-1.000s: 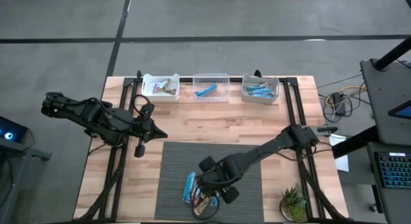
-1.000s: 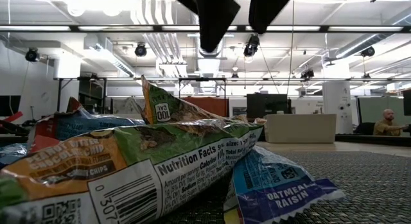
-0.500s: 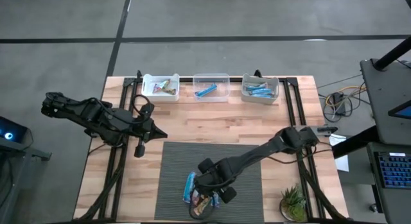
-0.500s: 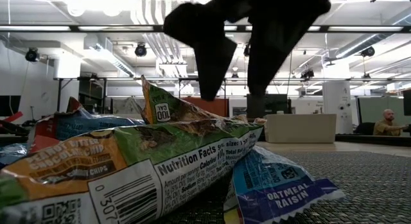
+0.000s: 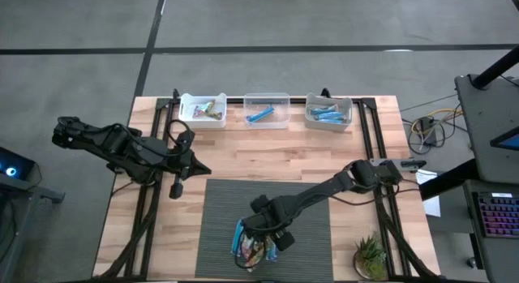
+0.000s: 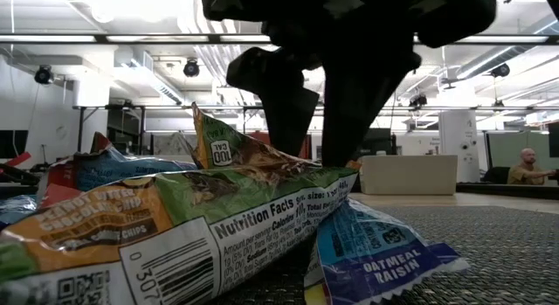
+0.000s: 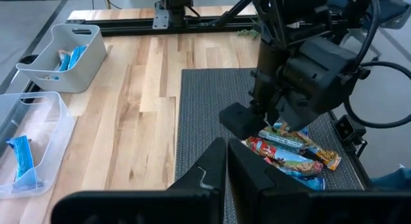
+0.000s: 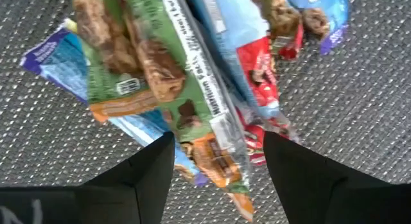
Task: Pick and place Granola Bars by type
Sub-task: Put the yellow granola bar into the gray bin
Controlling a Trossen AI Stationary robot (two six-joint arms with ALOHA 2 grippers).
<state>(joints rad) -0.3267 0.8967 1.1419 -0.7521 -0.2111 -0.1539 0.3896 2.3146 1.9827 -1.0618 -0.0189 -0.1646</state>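
A small pile of granola bars (image 5: 251, 249) lies on the grey mat (image 5: 219, 210) near the table's front edge. A green and orange bar (image 8: 160, 76) lies on top, with blue and red ones beneath it, one a blue bar (image 6: 376, 253) marked oatmeal raisin. My right gripper (image 8: 217, 139) points down over the pile, open, with one finger on each side of the green bar (image 6: 218, 200). My left gripper (image 7: 227, 161) waits shut above the bare wood at the left (image 5: 195, 166). My right gripper comes at the green bar from above, its fingers (image 6: 293, 113) down at the level of the bar's far end (image 6: 336, 178) and lying across the bar. I cannot tell whether they touch it. The bar rests on the pile.
Three bins stand along the far edge: a white one (image 5: 203, 109) with multicoloured bars, a clear one (image 5: 266, 110) with one blue bar, and one (image 5: 328, 112) with light blue bars. A small plant (image 5: 371, 257) stands at the front right. Black rails flank the table.
My right gripper has come down onto the pile. Its fingers, high above the bars a second ago, now reach the top bar's level. The bars have not moved.
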